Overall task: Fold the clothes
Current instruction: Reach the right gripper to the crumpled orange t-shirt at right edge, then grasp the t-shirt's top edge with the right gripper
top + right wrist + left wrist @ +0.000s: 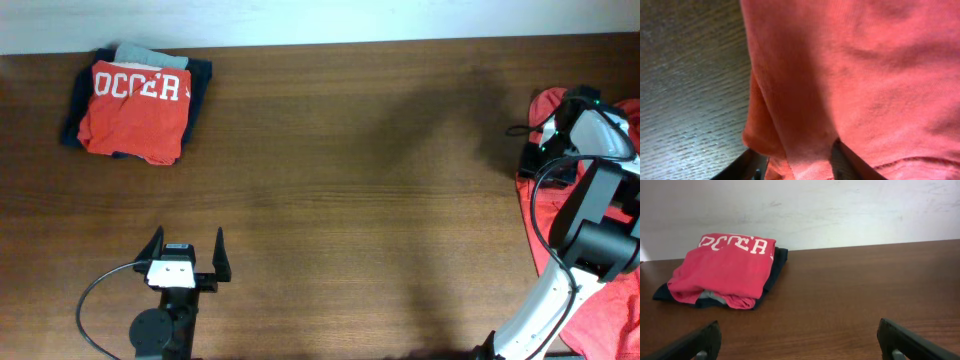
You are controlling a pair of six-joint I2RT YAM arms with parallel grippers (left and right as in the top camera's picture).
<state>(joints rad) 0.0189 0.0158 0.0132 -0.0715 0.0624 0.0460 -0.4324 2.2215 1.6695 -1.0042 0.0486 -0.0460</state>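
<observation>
Nearest the robot base, the left gripper (189, 245) hovers over the dark brown wooden table (380, 200), jaws spread wide and holding nothing.

On the right side, the large coral-red heathered T-shirt (605, 305) lies crumpled along the table's right edge, partly under the right arm. The right gripper (795, 167) is down on it. In the right wrist view, a bunched fold of the fabric sits between the two dark fingers (742, 165). Whether they clamp it cannot be told.

At the far left corner, well apart from both grippers, lies a folded red shirt with white lettering (135, 115). It rests on a dark navy garment (200, 90), with a grey garment (150, 55) showing behind. A white wall (840, 210) lies beyond.
</observation>
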